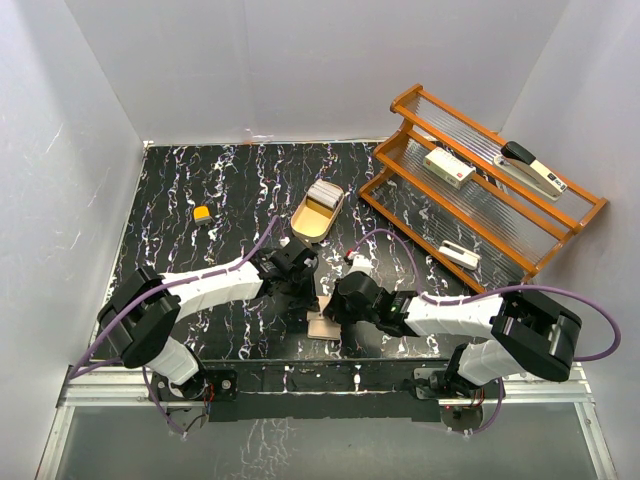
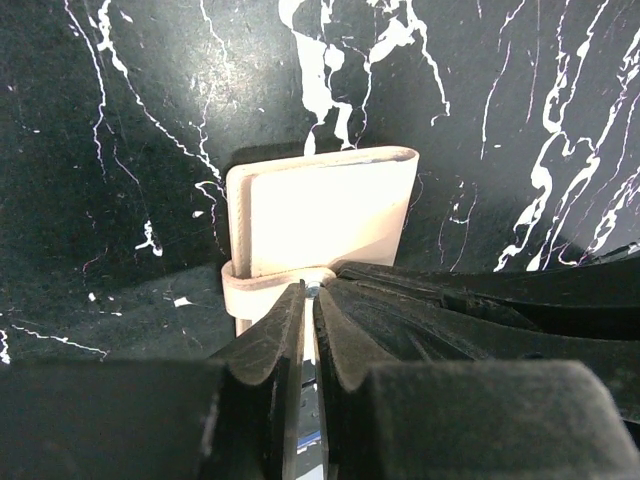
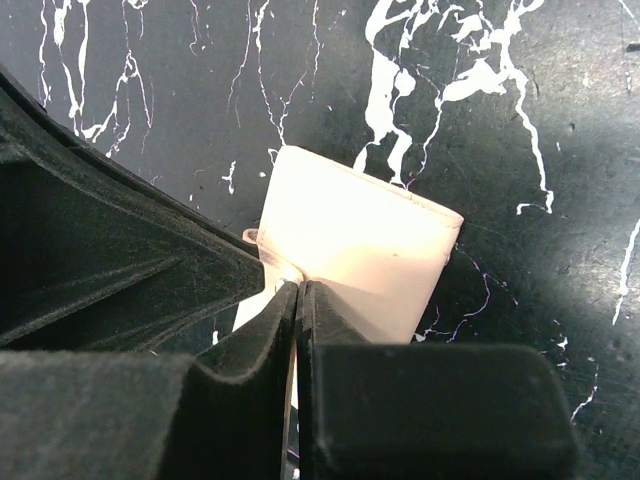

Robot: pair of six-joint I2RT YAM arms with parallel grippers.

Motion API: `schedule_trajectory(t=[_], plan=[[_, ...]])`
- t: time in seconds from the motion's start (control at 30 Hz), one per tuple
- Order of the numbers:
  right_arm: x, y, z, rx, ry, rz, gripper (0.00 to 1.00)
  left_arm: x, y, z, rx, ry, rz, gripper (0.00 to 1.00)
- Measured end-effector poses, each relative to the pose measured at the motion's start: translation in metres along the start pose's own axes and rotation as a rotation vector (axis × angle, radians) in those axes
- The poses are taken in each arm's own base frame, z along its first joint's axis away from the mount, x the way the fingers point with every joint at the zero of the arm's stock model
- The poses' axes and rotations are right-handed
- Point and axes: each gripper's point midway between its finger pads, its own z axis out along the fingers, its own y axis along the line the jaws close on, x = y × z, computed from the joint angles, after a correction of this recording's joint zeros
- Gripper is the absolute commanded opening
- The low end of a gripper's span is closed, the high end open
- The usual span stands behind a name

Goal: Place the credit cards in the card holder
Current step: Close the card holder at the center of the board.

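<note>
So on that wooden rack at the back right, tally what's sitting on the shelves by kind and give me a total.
On the wooden rack:
White boxes: 2
Stapler: 1
Total: 3

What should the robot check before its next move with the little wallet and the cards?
1. Is the card holder open? Not ok: it is folded shut, with its strap across it.
2. Do the left jaws have a grip? Ok: they are closed at the strap.
3. Do the right jaws have a grip? Cannot tell: they are shut at the holder's edge.
4. Are the credit cards within reach? Ok: they are stacked in the gold tray.
5. Is a card in the jaws? Not ok: neither pair holds one.
</note>
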Motion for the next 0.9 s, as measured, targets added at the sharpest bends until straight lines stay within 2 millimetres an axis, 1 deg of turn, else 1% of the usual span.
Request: schedule_trajectory(t=[0.07, 0.1, 0.13, 0.27, 0.43, 0.5, 0.6, 0.7, 0.77, 0.9], plan=[[0.001, 0.000, 0.000, -0.001, 0.005, -0.001, 0.17, 0.001, 0.001, 0.000, -0.005, 0.004, -0.002, 0.08], [0.002, 0.000, 0.000, -0.001, 0.009, -0.001, 0.21, 0.001, 0.001, 0.000, -0.006, 0.005, -0.003, 0.08], [0.002, 0.000, 0.000, -0.001, 0.011, 0.000, 0.22, 0.001, 0.001, 0.000, -0.005, 0.004, -0.004, 0.08], [0.001, 0.000, -0.002, 0.015, 0.017, -0.006, 0.21, 0.001, 0.001, 0.000, -0.005, 0.005, -0.005, 0.08], [-0.006, -0.002, -0.012, 0.035, -0.001, -0.019, 0.13, 0.002, 0.003, -0.001, -0.013, 0.007, -0.010, 0.08], [-0.010, -0.001, -0.017, 0.032, -0.015, -0.020, 0.11, -0.001, 0.007, -0.004, -0.024, 0.001, -0.018, 0.11], [-0.013, 0.003, -0.019, 0.020, -0.021, -0.024, 0.08, -0.011, 0.009, -0.017, -0.013, -0.028, -0.037, 0.19], [-0.010, 0.006, -0.018, 0.001, -0.002, -0.038, 0.07, -0.024, 0.010, -0.035, 0.009, -0.084, -0.056, 0.28], [-0.007, 0.010, -0.014, -0.014, 0.014, -0.043, 0.06, -0.034, 0.009, -0.048, 0.025, -0.134, -0.062, 0.32], [0.003, 0.007, -0.003, -0.004, 0.055, -0.049, 0.06, -0.040, 0.007, -0.070, 0.048, -0.198, -0.060, 0.38]])
